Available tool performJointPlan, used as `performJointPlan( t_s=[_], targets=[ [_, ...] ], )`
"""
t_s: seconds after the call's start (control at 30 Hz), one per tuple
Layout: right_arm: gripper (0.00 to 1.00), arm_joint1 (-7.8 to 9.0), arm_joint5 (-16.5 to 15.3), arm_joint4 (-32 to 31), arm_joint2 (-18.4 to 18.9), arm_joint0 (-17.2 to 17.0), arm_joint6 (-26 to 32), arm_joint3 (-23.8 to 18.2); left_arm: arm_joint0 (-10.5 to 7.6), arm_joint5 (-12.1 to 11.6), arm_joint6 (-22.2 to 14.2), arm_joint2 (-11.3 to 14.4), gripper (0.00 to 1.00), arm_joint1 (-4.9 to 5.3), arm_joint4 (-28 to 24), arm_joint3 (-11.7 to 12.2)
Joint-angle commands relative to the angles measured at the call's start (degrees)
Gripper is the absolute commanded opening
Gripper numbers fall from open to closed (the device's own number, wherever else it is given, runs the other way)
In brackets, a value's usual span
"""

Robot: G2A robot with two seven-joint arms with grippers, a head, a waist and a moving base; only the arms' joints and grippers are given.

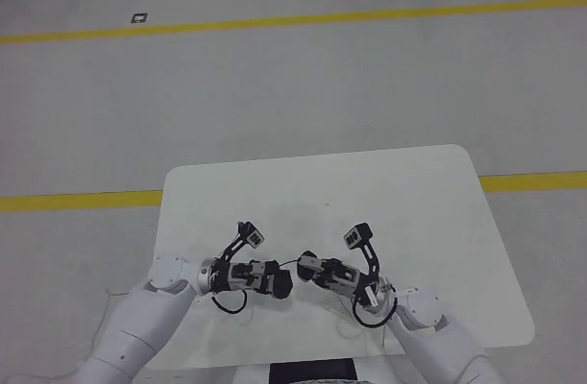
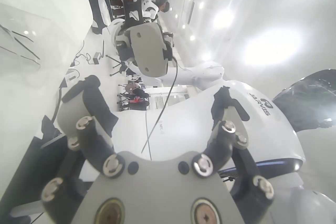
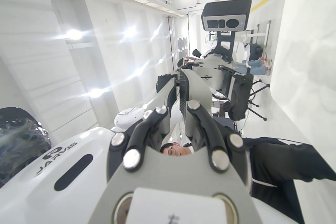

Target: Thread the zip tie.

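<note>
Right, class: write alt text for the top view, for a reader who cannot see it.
The robot's left gripper and right gripper meet almost tip to tip over the near part of a white round-cornered table, with a thin dark zip tie running between them. Grey floor crossed by yellow lines lies beyond.

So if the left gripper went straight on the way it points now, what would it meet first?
Probably the thin black zip tie ahead of it, then the right gripper facing it; depth is unclear.
</note>
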Motion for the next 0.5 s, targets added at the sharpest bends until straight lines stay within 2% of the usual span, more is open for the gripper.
performJointPlan(
  t_s=[0.0,0.47],
  targets=[
    [0.0,0.03,0.1,-1.7,-0.2,0.1,-1.0,-0.4,0.14,0.3,1.6,0.2,1.0,0.03,0.6,-0.4],
    [0.0,1.2,0.6,-12.5,1.4,-1.3,-2.6,-3.3,1.14,0.4,4.0,-0.6,1.0,0.91,3.9,-1.4]
  ],
)
